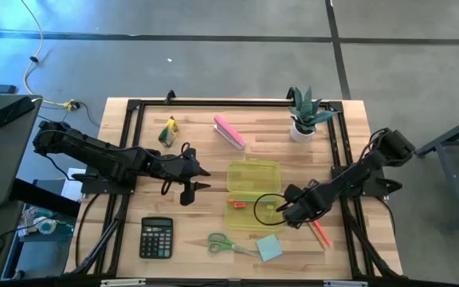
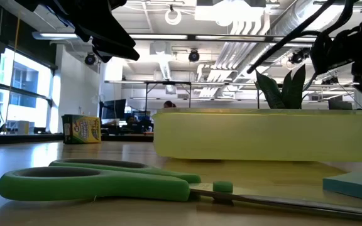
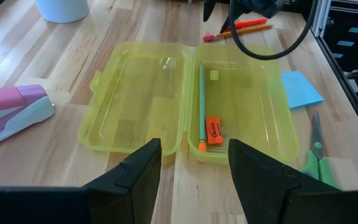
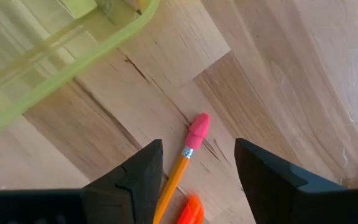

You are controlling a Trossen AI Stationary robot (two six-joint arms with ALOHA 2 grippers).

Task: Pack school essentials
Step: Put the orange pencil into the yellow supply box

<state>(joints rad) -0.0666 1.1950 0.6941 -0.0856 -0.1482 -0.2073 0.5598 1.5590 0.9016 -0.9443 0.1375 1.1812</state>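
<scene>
Open yellow case mid tabletop, teal pencil and orange eraser inside. Scissors and blue note pad near the front edge, calculator beside them. Pink stapler, crayon box and potted plant at the back. Left hand beside the case, fingers apart, empty. Right hand low over the pink-tipped pencil and orange pen just off the case, fingers apart.

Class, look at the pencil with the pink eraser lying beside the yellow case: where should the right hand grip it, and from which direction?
Grip the pencil on its orange shaft just behind the pink eraser, coming straight down. It lies flat on the table, and the open right hand already straddles it.
</scene>
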